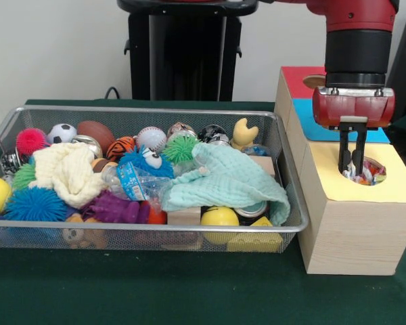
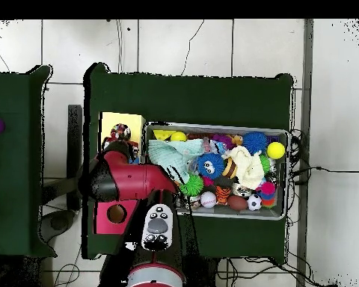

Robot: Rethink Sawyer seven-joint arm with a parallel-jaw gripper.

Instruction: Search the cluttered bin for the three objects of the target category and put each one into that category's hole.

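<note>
A: Where is the shiny wrapper (image 1: 369, 170)?
B: In the yellow hole (image 1: 365, 177), at four o'clock from the bin (image 1: 284, 162).
A: And the claw (image 1: 352, 162)?
B: Right above it, fingers close together, touching it.

front camera sits low and close, overhead looks down; both share the bin (image 1: 284, 203) (image 2: 283, 134).

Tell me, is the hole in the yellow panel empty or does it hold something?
It holds something. In the front view, a colourful crinkly item sits inside the yellow panel's hole, right beside the gripper reaching into it.
</note>
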